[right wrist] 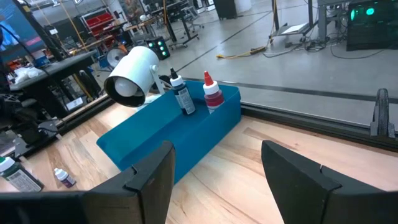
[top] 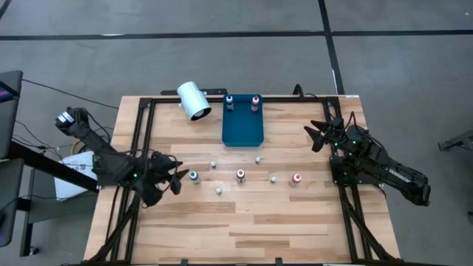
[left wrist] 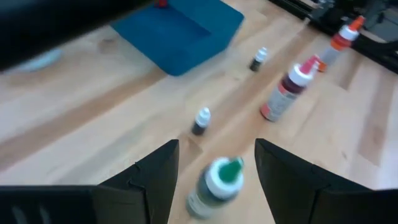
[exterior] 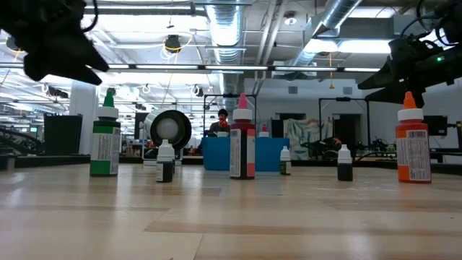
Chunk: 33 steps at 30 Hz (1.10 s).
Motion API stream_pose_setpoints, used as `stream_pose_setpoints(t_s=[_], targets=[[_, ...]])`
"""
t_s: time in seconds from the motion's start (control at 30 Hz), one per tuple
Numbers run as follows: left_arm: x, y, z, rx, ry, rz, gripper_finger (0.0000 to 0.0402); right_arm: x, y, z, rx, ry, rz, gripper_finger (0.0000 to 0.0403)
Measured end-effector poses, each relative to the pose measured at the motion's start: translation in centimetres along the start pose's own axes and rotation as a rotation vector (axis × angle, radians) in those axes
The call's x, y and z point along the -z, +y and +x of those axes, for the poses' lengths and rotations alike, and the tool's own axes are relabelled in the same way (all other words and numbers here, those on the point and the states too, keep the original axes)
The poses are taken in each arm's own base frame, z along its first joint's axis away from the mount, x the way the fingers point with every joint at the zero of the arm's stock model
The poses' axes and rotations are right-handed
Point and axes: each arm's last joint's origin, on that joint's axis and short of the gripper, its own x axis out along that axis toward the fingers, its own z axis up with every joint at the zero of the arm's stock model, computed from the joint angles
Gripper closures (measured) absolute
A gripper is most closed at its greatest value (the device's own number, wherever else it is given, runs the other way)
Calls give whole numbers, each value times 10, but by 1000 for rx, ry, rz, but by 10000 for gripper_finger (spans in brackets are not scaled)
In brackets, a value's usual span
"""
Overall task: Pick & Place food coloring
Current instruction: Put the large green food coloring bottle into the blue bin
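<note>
Food coloring bottles stand upright on the wooden table [top: 244, 222]: a green-topped one [top: 194, 176], a pink-topped one [top: 240, 174], an orange-topped one [top: 297, 178], and several tiny white-capped ones such as one [top: 219, 190]. Two more bottles, blue-topped [right wrist: 181, 94] and red-topped [right wrist: 212, 94], stand at the far end of the blue tray [top: 242, 129]. My left gripper [top: 179, 177] is open just left of the green-topped bottle [left wrist: 217, 185], which shows between its fingers without visible touch. My right gripper [top: 319, 137] waits open at the right, pointing toward the tray.
A large white cylinder [top: 194, 100] lies on its side at the far edge, left of the tray. Black frame rails [top: 140, 148] run along the table's left, right and far sides. The near half of the table is bare wood.
</note>
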Motion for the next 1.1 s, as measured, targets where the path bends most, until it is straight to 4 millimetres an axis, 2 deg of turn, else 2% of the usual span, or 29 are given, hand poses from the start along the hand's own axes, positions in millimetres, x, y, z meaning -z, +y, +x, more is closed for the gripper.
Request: stream_pose_setpoints(t_s=[0.33,1.1], targets=[[14,3,-15,45,76,-6,200,0,0,0,0,0,0,178],[16,3,-16,54,123,-8,200,0,0,0,0,0,0,178]])
